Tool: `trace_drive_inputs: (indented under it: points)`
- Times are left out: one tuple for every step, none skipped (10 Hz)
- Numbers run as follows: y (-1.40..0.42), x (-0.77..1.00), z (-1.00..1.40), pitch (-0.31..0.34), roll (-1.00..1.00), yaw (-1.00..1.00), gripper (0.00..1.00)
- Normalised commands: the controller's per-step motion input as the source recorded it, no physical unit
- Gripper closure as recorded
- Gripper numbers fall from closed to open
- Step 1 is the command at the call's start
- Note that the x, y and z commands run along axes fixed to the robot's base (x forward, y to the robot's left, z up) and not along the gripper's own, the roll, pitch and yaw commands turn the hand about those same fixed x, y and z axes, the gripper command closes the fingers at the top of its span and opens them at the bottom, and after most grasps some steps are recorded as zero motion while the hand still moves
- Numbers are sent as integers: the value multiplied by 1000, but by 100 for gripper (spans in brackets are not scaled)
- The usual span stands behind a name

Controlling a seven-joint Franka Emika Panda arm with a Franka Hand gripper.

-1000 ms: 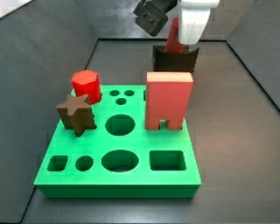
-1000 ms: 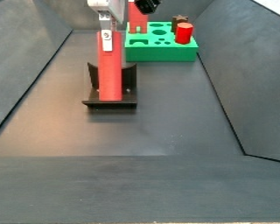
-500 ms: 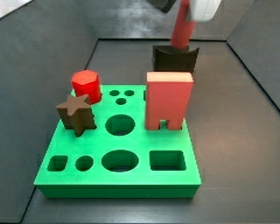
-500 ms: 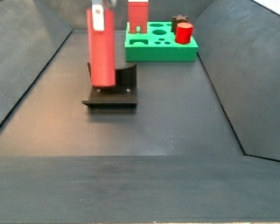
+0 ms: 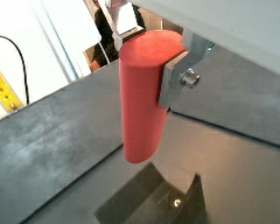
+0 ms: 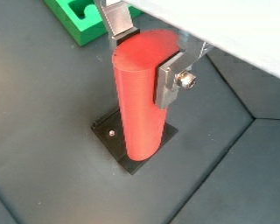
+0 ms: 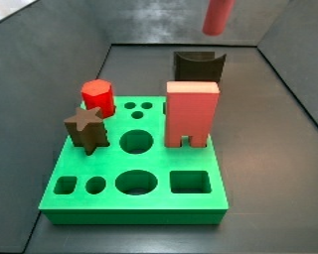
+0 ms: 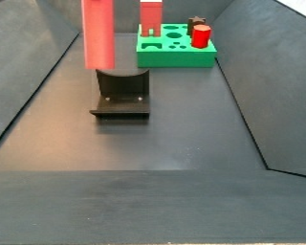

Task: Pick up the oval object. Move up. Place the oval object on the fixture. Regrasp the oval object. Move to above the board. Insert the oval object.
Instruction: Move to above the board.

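The oval object is a long, smooth light-red rod, and the gripper [image 5: 149, 48] is shut on its upper end; both wrist views show this, and the gripper [image 6: 143, 52] holds the rod upright. One silver finger [image 6: 168, 77] presses its side. The rod [image 8: 99, 33] hangs clear above the dark fixture [image 8: 121, 96]; only its lower end [image 7: 217, 14] shows at the upper edge of a side view. The fixture [image 7: 198, 66] stands empty behind the green board [image 7: 135, 179]. The gripper is out of frame in both side views.
On the board stand a red two-legged arch block [image 7: 191, 111], a short bright-red peg [image 7: 98, 96] and a brown star peg [image 7: 84, 127]. Several holes near the front are open. Dark walls [image 8: 251, 67] slope up around the floor.
The gripper has risen straight up with the rod. The rod's lower end, in the fixture's notch a second ago, now hangs well above it.
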Motion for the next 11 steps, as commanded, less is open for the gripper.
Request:
trace_drive_inputs:
  points:
    - [-27,134,1000,151,-60,19,100]
    - [-26,110,943,158,-49,26,100]
    - [-23,85,793,162,-55,29,100]
    - [-14,56,602,157,-67,32,100]
    - [-11,45,506,154,-67,36,100]
    - [-12,36,311,148,-66,36,100]
    - [-10,31,169,148,-61,38,100]
    - [-1000,-685,99,76,-302,1000,100]
    - [-1000,-685,104,73,-299,1000,100]
    - [-1000,-693,113,40,-288,1000,100]
    - [-1000,-699,101,28,-293,1000,100]
